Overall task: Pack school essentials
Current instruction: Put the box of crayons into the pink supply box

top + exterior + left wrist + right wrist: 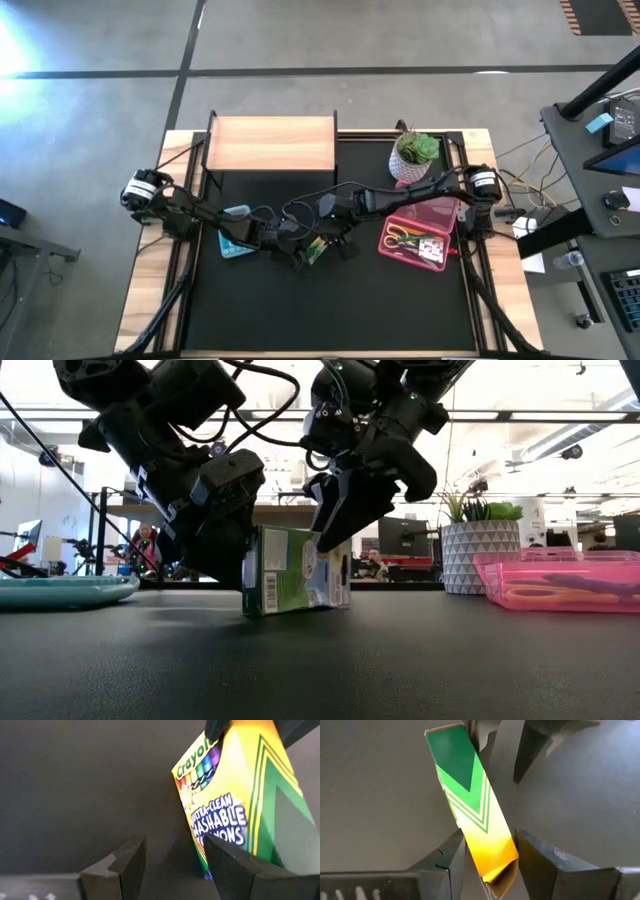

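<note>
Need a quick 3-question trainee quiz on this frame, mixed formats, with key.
1. True or false: the crayon box lies inside the pink tray.
2. What holds the yellow-handled scissors? A: teal plate. B: pink tray. C: wooden shelf.
3. Fill in: in its own wrist view, the left gripper has its fingers ____.

Key: 1 false, it stands on the black mat, between the two grippers. 2 B. 3 open.
</note>
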